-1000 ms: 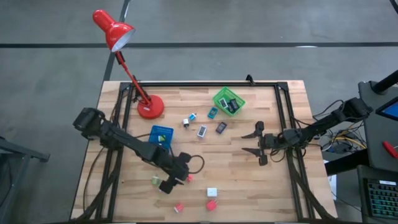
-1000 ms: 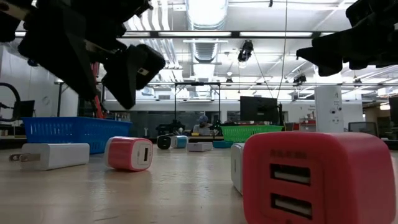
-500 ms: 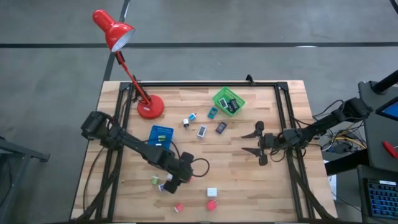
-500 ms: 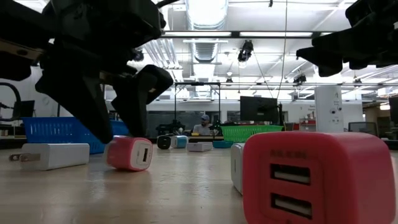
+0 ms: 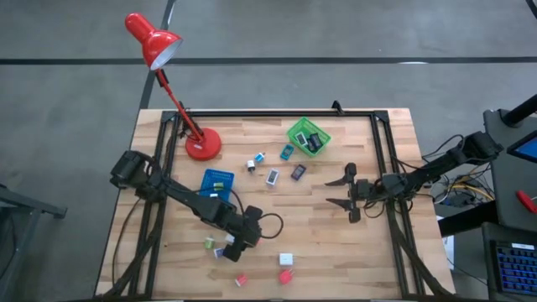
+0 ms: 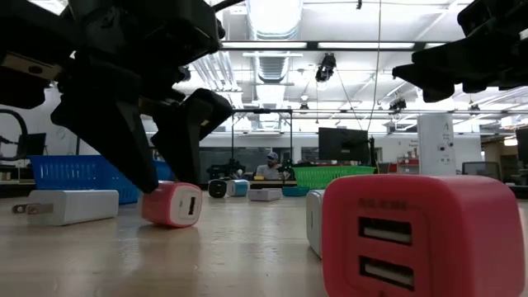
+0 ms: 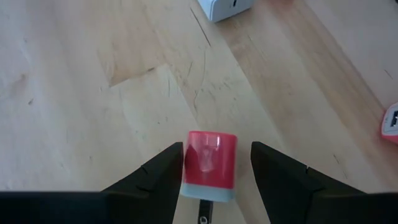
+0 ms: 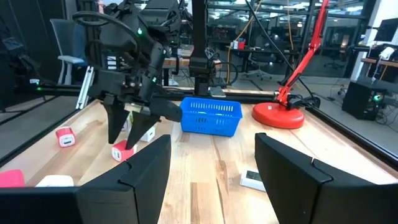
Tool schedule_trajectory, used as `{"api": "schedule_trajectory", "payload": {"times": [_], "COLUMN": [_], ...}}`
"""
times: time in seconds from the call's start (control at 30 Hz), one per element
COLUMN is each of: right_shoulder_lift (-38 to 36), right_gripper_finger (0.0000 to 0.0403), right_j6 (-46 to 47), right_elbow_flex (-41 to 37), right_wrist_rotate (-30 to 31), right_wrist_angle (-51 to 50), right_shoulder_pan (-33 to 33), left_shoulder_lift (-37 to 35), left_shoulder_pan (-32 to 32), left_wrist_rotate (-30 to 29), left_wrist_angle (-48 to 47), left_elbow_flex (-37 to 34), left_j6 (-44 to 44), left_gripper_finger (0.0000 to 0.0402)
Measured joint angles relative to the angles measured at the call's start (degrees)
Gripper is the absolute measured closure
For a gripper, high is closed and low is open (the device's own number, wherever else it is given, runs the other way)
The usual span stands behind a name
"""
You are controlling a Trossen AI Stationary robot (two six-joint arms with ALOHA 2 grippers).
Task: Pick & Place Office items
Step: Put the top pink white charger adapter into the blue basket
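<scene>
A small pink-red block (image 7: 210, 158) lies flat on the wooden table at the near left. My left gripper (image 7: 216, 163) is open and slants down over it, one finger on each side; it also shows in the low view (image 6: 169, 169) and the high view (image 5: 232, 248). There is a clear gap between the block and one finger. In the low view the block (image 6: 172, 204) sits under the fingertips. My right gripper (image 5: 337, 191) hangs open and level above the table's right half, with nothing between its fingers. My left gripper straddles the pink-red block from above, slanting down. One finger (image 7: 169, 167) runs close along the block's side (image 7: 189, 160); I cannot tell whether it touches. The block lies on the table.
Near the left gripper lie a green block (image 5: 209, 242), a white one (image 5: 286, 259) and two red ones (image 5: 285, 275) (image 5: 242, 279). A blue tray (image 5: 217, 184), a green basket (image 5: 309, 135), several small pieces mid-table (image 5: 273, 177) and a red lamp (image 5: 203, 144) stand farther back.
My left gripper has come down onto the pink-red block, tipping a little steeper, until its fingers stand on either side of it. The block has stayed in place.
</scene>
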Motion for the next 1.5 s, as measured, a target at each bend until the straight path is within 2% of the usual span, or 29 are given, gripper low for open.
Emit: {"api": "schedule_trajectory", "payload": {"times": [0.3, 0.7, 0.8, 0.97, 1.33, 1.5], "right_shoulder_lift": [0.02, 0.02, 0.02, 0.02, 0.04, 0.04], "right_gripper_finger": [0.0179, 0.0179, 0.0179, 0.0179, 0.0179, 0.0179], "right_j6": [0.00, 0.25, 0.63, 1.02, 1.73, 2.14], "right_elbow_flex": [0.00, 0.00, 0.00, 0.00, 0.00, 0.00], "right_wrist_rotate": [1.02, 1.38, 1.49, 1.49, 1.49, 1.46], "right_wrist_angle": [-0.02, -0.04, -0.04, -0.07, -0.04, -0.04], "right_shoulder_pan": [-0.02, -0.01, 0.00, -0.02, -0.01, -0.02], "left_shoulder_lift": [2.85, 2.97, 2.97, 2.97, 2.97, 2.97], "left_shoulder_pan": [0.00, 0.00, 0.00, 0.01, -0.27, -0.37], "left_wrist_rotate": [0.68, 1.58, 0.29, -2.40, -2.99, -2.12], "left_wrist_angle": [0.38, 1.99, 3.34, 4.54, 5.12, 12.16], "left_elbow_flex": [-0.09, -0.30, -0.50, -0.52, -0.65, -2.66], "left_j6": [-0.32, -0.34, -0.32, 0.17, 2.48, 3.37], "left_gripper_finger": [0.0206, 0.0207, 0.0219, 0.0275, 0.0274, 0.0274]}}
